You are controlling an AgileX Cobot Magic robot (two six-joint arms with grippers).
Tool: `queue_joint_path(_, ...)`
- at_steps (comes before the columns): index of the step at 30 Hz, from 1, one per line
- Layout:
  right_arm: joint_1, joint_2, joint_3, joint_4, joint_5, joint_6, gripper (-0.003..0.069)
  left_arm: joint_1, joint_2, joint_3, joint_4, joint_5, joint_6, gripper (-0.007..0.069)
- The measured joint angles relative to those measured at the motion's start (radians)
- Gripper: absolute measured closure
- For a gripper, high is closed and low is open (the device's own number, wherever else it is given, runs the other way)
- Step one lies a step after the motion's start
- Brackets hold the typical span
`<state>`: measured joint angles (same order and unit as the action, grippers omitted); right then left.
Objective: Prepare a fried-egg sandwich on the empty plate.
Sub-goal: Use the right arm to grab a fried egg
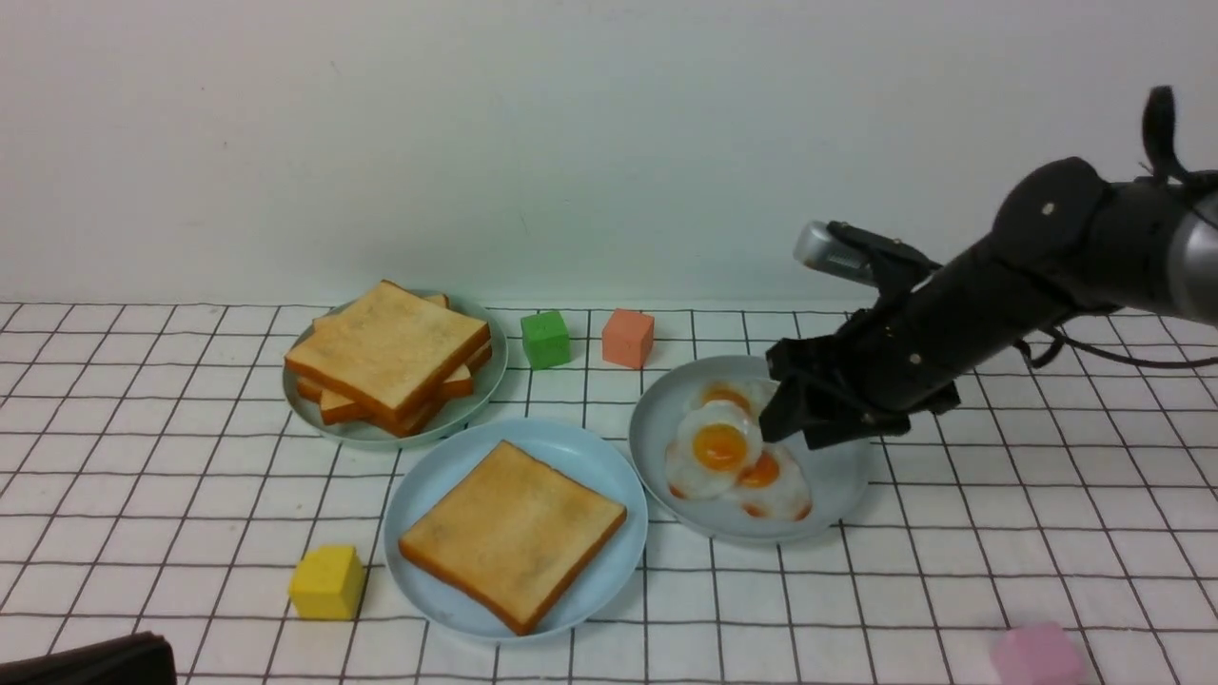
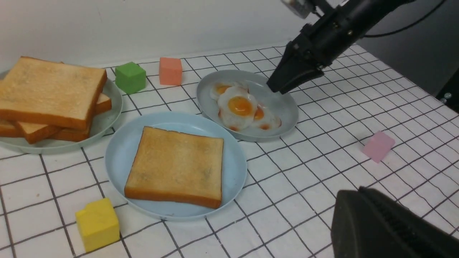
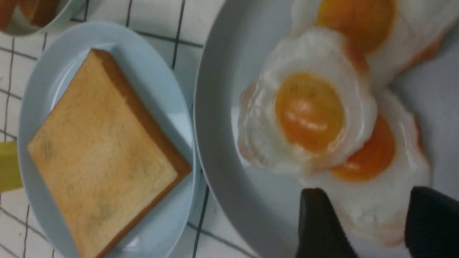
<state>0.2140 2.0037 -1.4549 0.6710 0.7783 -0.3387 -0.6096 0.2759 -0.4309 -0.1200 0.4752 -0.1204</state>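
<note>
right arm out over the grey-blue plate, right fingers spread, nothing between them, tips just above the near edge of the egg pile. left fingers pressed together and holding nothing, parked well above the near side of the worktop.

sky-blue plate sits centre, one toast slice flat on it, no egg, no second slice. spare toast stack on the pale green plate behind it.

risks as i read them:
- three eggs overlap. the top egg lies across the other two, yet the right wrist view puts the fingers over the white of a lower egg. closing there may lift the wrong one, drag the top egg along, or bring up two together.
- the eggs are thin and flat against the plate, so there is little edge to catch. the fingers could scrape the plate and close on nothing.
- a push at the rim might slide or tip the grey-blue plate, which sits just beside the sky-blue one.
- an egg pinched by its edge will likely hang limp and could land folded or half off the toast.
</note>
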Motion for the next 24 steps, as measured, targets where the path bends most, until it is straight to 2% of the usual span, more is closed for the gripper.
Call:
queue_joint_path(7, 0.011, 0.098, -0.138, 0.008, -0.013, -0.02, 0.0305, 0.0, 0.0, 0.003, -0.002, -0.04, -0.003, 0.0638)
queue_joint_path(11, 0.033, 0.1, -0.148, 0.006, -0.06, -0.124, 0.0305, 0.0, 0.0, 0.003, -0.002, -0.042, -0.003, 0.0638)
queue_joint_path(14, 0.064, 0.104, -0.149, -0.035, -0.081, -0.258, 0.0305, 0.0, 0.0, 0.003, -0.002, -0.042, -0.003, 0.0638)
queue_joint_path(16, 0.073, 0.112, -0.149, -0.044, -0.096, -0.291, 0.0305, 0.0, 0.0, 0.003, -0.002, -0.043, -0.003, 0.0638)
queue_joint_path(24, 0.085, 0.161, -0.151, -0.093, -0.178, -0.315, 0.0305, 0.0, 0.001, 0.003, -0.002, -0.042, -0.003, 0.0638)
